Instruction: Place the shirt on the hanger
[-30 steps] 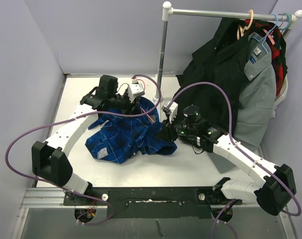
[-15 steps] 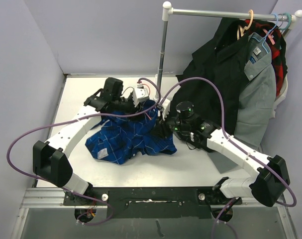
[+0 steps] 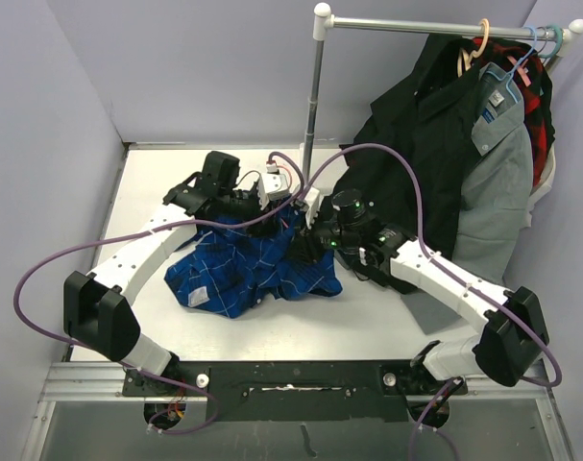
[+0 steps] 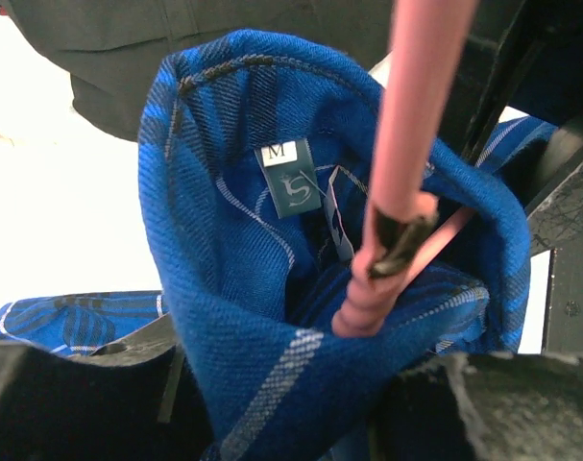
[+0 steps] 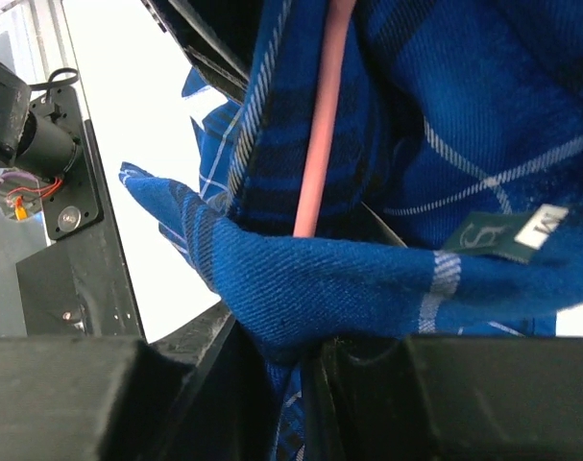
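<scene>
The royal-blue plaid shirt point(image 3: 241, 267) lies crumpled on the table, its collar end lifted between my two grippers. In the left wrist view the collar point(image 4: 224, 221), with its M label, wraps round the pink hanger point(image 4: 414, 125). The hanger's twisted neck runs down into my left gripper point(image 4: 281, 408), which is shut on it, with shirt cloth draped over the jaws. My right gripper point(image 5: 291, 370) is shut on the collar edge point(image 5: 329, 279). The hanger's pink wire point(image 5: 320, 144) passes inside the cloth. From above, my left gripper point(image 3: 283, 204) and right gripper point(image 3: 305, 238) are close together.
A clothes rack pole point(image 3: 315, 96) stands just behind the grippers. A dark jacket point(image 3: 406, 163), a grey shirt point(image 3: 507, 182) and a red-black plaid garment point(image 3: 539, 96) hang at the right. Grey walls close in the left and back.
My right gripper has moved up and left with the collar, closer to the left gripper. My left gripper has shifted slightly right. The shirt's raised end has bunched up between them.
</scene>
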You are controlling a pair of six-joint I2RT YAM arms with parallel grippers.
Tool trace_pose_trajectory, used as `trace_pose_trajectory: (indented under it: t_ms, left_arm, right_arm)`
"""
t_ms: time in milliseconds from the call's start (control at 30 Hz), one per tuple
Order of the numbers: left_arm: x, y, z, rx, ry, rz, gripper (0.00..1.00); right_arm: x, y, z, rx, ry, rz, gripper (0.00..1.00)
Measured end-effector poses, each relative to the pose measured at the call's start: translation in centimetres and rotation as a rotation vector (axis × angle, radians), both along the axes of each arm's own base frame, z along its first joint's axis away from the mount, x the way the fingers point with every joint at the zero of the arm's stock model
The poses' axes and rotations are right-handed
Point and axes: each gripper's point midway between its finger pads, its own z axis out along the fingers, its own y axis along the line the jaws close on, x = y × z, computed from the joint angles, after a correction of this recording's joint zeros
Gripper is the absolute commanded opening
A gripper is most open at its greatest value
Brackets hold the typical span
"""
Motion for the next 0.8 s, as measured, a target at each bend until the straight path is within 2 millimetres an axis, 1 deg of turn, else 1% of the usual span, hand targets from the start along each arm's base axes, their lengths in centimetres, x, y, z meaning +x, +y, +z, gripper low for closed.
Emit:
trace_pose_trajectory:
  t_ms: [33, 100, 233, 367, 400, 433, 467, 500, 533, 600, 733, 800]
  left_arm:
    - [0.0, 0.0, 0.0, 0.000, 0.000, 0.000, 0.00]
    - [0.0, 0.0, 0.0, 0.001, 0.000, 0.001, 0.00]
    - [-0.1, 0.2, -0.3, 0.012, 0.013, 0.008, 0.00]
    - [-0.1, 0.3, -0.5, 0.017, 0.023, 0.008, 0.00]
    - [-0.3, 0.3, -0.5, 0.017, 0.026, 0.005, 0.21]
    - [-0.4, 0.3, -0.6, 0.017, 0.029, -0.002, 0.61]
    - [-0.7, 0.1, -0.6, 0.017, 0.034, -0.015, 0.93]
    - [-1.1, -0.2, -0.7, 0.013, 0.039, -0.034, 0.97]
    - [-1.6, -0.4, -0.6, 0.009, 0.045, -0.054, 0.98]
    - [-2.7, -0.5, -0.8, 0.017, 0.074, -0.089, 0.98]
    - [-4.2, -0.2, -0.6, 0.044, 0.078, -0.160, 0.98]
    - [-4.9, 0.2, -0.5, 0.062, 0.072, -0.197, 0.98]
  right_arm:
    - [0.0, 0.1, 0.1, 0.001, 0.001, 0.005, 0.12]
    - [0.1, 0.4, 0.1, 0.004, 0.006, 0.017, 0.00]
    - [0.5, 0.5, -0.5, -0.006, 0.022, 0.015, 0.00]
    - [0.5, 0.5, -0.6, -0.003, 0.021, 0.016, 0.00]
    - [0.4, 0.4, -0.7, 0.002, 0.014, 0.012, 0.00]
    - [0.3, 0.2, -0.8, 0.009, 0.005, 0.008, 0.00]
    - [0.1, 0.0, -0.9, 0.015, -0.001, 0.002, 0.00]
    - [-0.1, -0.2, -0.9, 0.021, -0.007, -0.005, 0.00]
    - [-0.3, -0.8, -1.3, 0.016, -0.011, -0.021, 0.00]
    - [-0.6, -1.9, -1.6, 0.015, -0.022, -0.053, 0.00]
    - [-1.4, -3.7, -1.8, 0.020, -0.044, -0.100, 0.00]
    - [-1.7, -4.6, -1.5, 0.030, -0.057, -0.122, 0.00]
